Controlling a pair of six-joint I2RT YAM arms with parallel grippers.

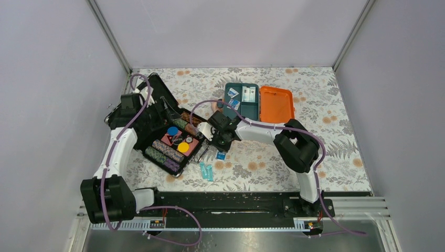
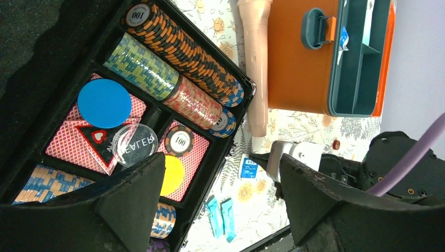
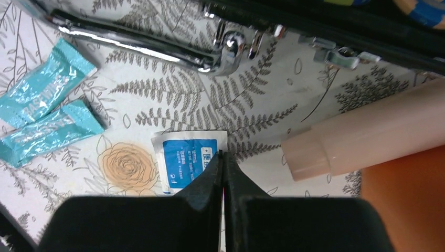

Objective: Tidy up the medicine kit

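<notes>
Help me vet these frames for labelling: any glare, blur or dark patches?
Top view: even, soft light, faint shadows, sharp across the table. Left wrist view: chips crisp, small reflection on the clear disc, near jaws dark and soft. Right wrist view: bright glare on the chrome handle, sachet sharp, jaws nearly featureless black.

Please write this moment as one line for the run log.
left pincer: open, over chip case | right pincer: shut, tips at blue sachet, grip unclear | medicine box: open
</notes>
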